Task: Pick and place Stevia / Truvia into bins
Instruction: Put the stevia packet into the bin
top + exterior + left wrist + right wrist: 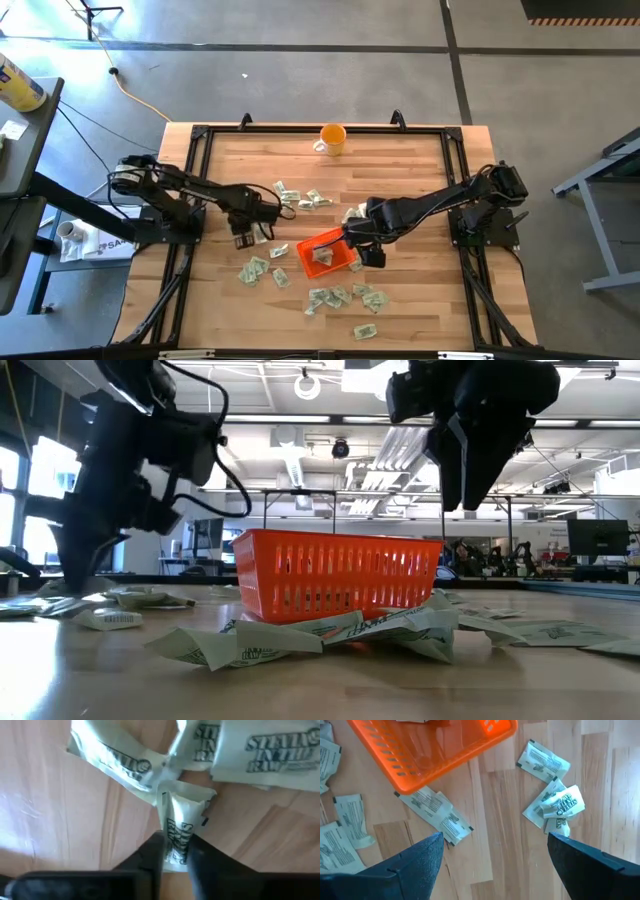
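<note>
— Left tool (175, 854) pinches one Stevia sachet (181, 827) by its end, low over the desk (420, 180); right tool (492, 851) gapes empty beside the orange tray (326, 252).

— Light, limp paper, likely; grip edges.

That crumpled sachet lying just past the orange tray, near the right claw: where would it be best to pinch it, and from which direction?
Probably across its raised, folded middle, coming straight down from above. The crumpled sachet sits bunched up on flatter packets, so its ridge stands proud of the table and gives the fingers something to close on. The right gripper hangs open above the wood beside the orange tray.
</note>
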